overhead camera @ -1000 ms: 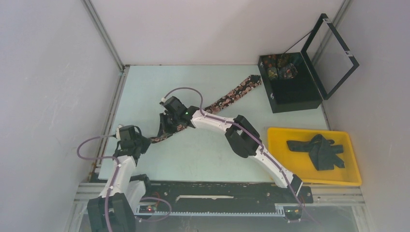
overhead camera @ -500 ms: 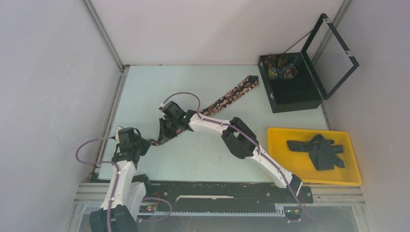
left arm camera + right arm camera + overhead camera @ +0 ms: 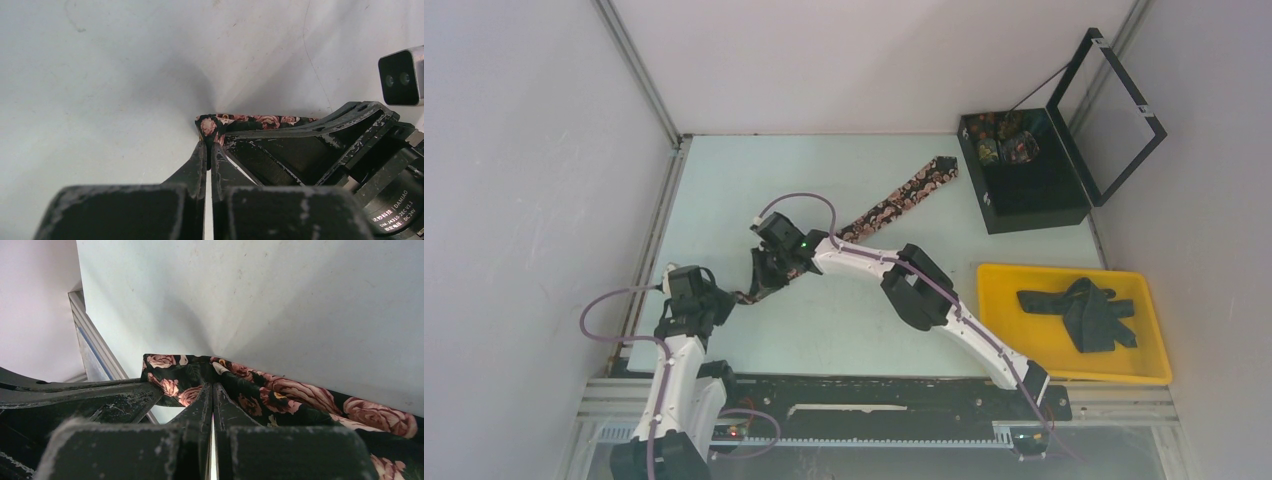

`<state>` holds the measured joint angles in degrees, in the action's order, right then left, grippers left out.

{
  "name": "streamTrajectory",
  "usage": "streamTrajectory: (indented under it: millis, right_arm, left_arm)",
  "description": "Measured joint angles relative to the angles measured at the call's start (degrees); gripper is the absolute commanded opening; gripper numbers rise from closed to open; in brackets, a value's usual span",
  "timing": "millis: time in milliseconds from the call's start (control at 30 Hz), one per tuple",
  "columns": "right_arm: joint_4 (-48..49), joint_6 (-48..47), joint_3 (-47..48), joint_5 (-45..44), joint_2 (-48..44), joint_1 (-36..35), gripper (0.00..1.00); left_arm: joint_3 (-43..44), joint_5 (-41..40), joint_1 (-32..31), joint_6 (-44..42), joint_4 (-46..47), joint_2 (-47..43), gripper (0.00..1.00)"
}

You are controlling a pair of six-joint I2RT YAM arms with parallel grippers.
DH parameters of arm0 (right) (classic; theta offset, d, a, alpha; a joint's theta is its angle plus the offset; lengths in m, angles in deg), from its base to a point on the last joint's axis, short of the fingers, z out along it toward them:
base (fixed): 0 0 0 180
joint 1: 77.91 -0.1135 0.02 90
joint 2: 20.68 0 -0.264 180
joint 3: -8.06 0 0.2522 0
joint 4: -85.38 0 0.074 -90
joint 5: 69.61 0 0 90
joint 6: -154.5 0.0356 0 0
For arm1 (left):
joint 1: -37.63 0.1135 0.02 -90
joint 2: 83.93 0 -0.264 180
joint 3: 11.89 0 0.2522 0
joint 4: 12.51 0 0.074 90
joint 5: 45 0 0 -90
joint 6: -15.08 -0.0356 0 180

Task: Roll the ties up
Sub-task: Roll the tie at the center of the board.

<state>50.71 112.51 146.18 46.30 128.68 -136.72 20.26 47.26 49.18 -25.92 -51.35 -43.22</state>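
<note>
A black tie with pink roses (image 3: 894,205) lies diagonally across the pale table, its wide end near the black box. In the left wrist view my left gripper (image 3: 210,145) is shut on the narrow tip of that tie (image 3: 250,119). A short way along the fabric, my right gripper (image 3: 212,387) is shut on the same tie (image 3: 300,395), which bunches around the fingertips. From above, the left gripper (image 3: 732,297) and right gripper (image 3: 759,283) sit close together at the table's left. A plain dark tie (image 3: 1084,312) lies crumpled in the yellow tray (image 3: 1064,372).
A black box (image 3: 1034,195) with its lid open stands at the back right, with rolled patterned ties (image 3: 1002,137) inside. The yellow tray sits at the front right. A metal rail (image 3: 656,235) and wall run along the table's left edge, close to both grippers.
Both grippers have shifted only slightly toward the near edge, dragging the rose tie with them. Its wide end has slid slightly away from the black box.
</note>
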Motion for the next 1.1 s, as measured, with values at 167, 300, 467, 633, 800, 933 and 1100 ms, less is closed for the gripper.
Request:
streamTrajectory:
  millis: [167,300,467,633,800,933,1100]
  right_arm:
    - [0.09,0.02,0.0,-0.02,0.0,-0.24,0.0]
    - [0.28,0.04,0.0,-0.02,0.0,-0.52,0.0]
    - [0.48,0.04,0.0,-0.02,0.0,-0.9,0.0]
    - [0.98,0.26,0.0,0.04,0.0,-1.25,0.0]
    - [2.03,0.33,-0.39,0.55,0.0,-1.31,0.0]
    - [3.21,0.46,-1.57,1.46,0.0,-1.03,0.0]
    - [4.57,-0.02,-4.63,2.19,-1.62,-0.13,0.0]
  left_arm:
    - [0.63,0.04,0.0,0.0,-1.14,0.0,0.0]
    - [0.92,0.09,0.0,-0.02,-1.77,-0.26,0.0]
    - [1.14,0.55,0.0,-0.02,-2.51,-0.66,0.0]
    - [1.79,1.42,0.0,0.0,-2.64,-0.66,0.0]
    - [1.99,1.44,-0.87,0.04,-2.64,-0.59,0.0]
    - [2.23,0.44,-4.24,0.13,-2.64,0.17,0.0]
    - [3.26,-1.05,-7.74,0.48,-2.64,1.2,0.0]
